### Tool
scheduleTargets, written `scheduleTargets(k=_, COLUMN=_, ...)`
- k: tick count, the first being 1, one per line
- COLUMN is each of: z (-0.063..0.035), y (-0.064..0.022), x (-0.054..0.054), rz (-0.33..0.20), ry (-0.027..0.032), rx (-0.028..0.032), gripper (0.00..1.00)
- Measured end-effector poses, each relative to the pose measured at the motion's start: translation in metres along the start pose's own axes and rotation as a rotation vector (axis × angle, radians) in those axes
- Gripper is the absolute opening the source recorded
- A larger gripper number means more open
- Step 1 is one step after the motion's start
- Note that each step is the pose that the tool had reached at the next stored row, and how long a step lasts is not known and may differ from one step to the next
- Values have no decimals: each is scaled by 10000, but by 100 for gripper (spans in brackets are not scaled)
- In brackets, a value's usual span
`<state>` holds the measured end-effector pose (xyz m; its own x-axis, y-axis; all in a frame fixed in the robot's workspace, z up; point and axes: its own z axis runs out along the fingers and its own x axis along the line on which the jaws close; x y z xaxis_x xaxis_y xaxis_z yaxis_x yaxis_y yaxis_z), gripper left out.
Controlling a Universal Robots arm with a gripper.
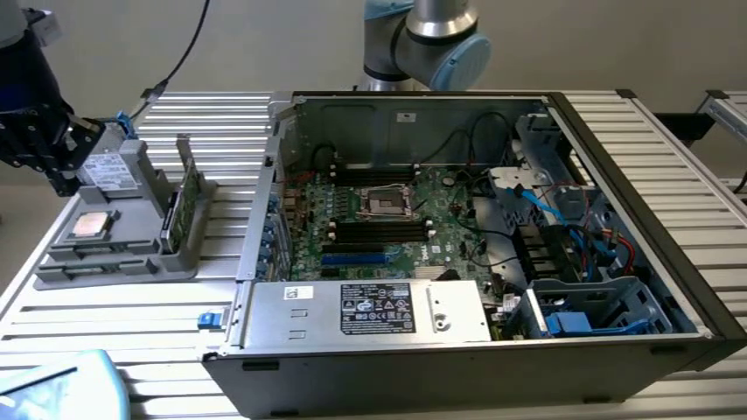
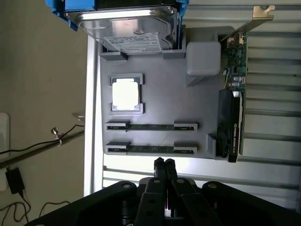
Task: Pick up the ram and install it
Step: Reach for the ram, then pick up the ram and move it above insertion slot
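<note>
the gripper (image 2: pixel 164 165) hangs at the edge of the grey tray (image 2: pixel 162 94), fingers pressed together, empty. the nearest ram stick (image 2: pixel 150 149) lies in the tray, a second stick (image 2: pixel 150 126) beside it.

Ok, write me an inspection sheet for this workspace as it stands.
Surface: slatted metal table carrying a grey tray and an open computer case.
Job's things: ram stick and second ram stick, both on edge in tray slots.
Clutter: processor chip, hard drive, graphics card, all on the tray.
Grippers: gripper shut, empty, raised above the tray.
Cables: blue cables inside the case; black cable behind the table.
Surroundings: arm base behind the case.
</note>
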<state>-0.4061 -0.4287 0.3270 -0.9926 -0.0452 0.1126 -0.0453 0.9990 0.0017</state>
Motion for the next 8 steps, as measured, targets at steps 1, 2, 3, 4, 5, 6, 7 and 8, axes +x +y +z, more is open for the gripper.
scheduleTargets(k=1, z=0, y=0, x=0, rz=0, ry=0, rx=0, gripper=10)
scheduleTargets(k=2, z=0, y=0, x=0, rz=-1, ry=0, rx=0, gripper=10)
scheduleTargets(k=3, z=0, y=0, x=0, rz=-1, ry=0, rx=0, gripper=10)
scheduleTargets(k=4, z=-1, y=0, x=0, rz=-1, ry=1, rx=0, gripper=10)
scheduleTargets(k=5, z=-1, y=0, x=0, rz=0, ry=1, rx=0, gripper=10)
scheduleTargets(k=6, z=0, y=0, x=1, rz=0, ry=1, rx=0, gripper=10)
scheduleTargets(k=7, z=0, y=0, x=1, rz=0, ry=1, rx=0, gripper=10)
scheduleTargets(k=8, z=0, y=0, x=1, rz=0, ry=1, rx=-1, gripper=10)
